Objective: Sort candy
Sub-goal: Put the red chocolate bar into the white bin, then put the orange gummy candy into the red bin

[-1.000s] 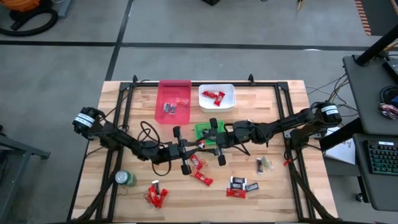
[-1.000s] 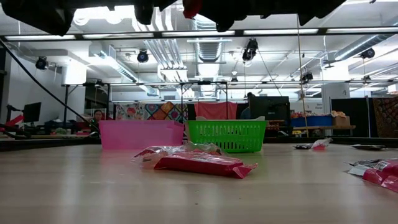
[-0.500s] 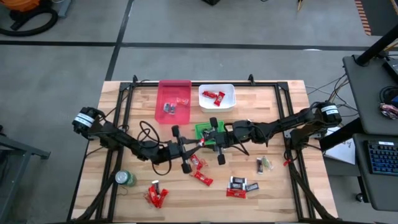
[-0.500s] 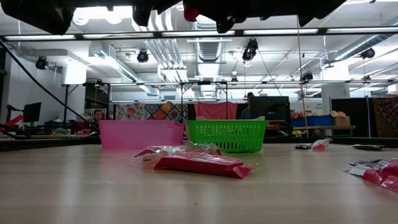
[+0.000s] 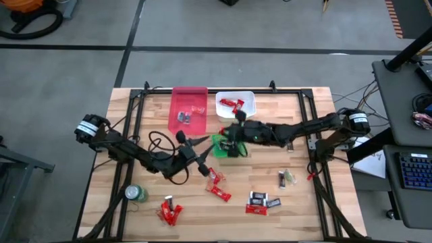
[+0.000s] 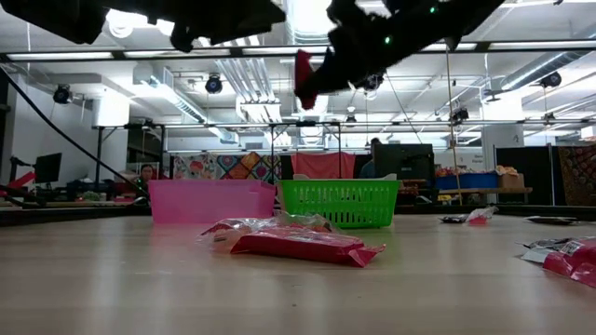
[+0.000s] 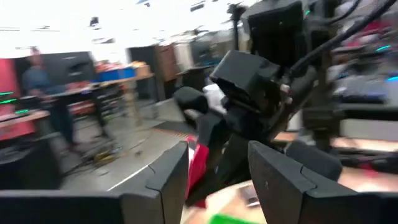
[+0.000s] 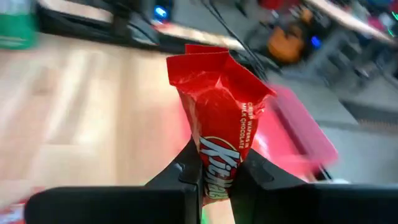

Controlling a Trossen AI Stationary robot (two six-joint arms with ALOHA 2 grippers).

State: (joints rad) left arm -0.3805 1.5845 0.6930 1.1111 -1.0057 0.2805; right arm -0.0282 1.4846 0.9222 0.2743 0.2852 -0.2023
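Note:
My right gripper (image 5: pixel 231 137) hangs over the green bin (image 5: pixel 220 144), shut on a red candy (image 8: pixel 219 106), which the low view shows high above the table as a red candy (image 6: pixel 304 80). My left gripper (image 5: pixel 192 154) is open and empty, just left of the green bin; its fingers (image 7: pixel 168 180) frame the right gripper farther off. More red candies (image 5: pixel 221 194) and dark candies (image 5: pixel 257 197) lie flat on the table near the near edge. Red candies (image 5: pixel 233 104) lie in the white bin, and small candies (image 5: pixel 183 117) lie in the pink bin. My right gripper pinches the red candy by the lower end of its wrapper (image 8: pixel 216 175) between its two fingers (image 8: pixel 186 171). The rest of the wrapper stands out past the fingertips, its crimped end (image 8: pixel 208 57) farthest from them. The candy is lifted clear of the table.
The pink bin (image 5: pixel 189 94) and white bin (image 5: pixel 250 98) stand side by side at the far edge, with the green bin just in front of them. A green can (image 5: pixel 137 194) stands near the near left corner. Loose candies (image 5: pixel 170 210) dot the near half.
The two grippers were close together over the table's middle, with the red candy between them. My right gripper has carried the candy toward the far edge, over the green bin, and turned. My left gripper has drawn back toward the table's left.

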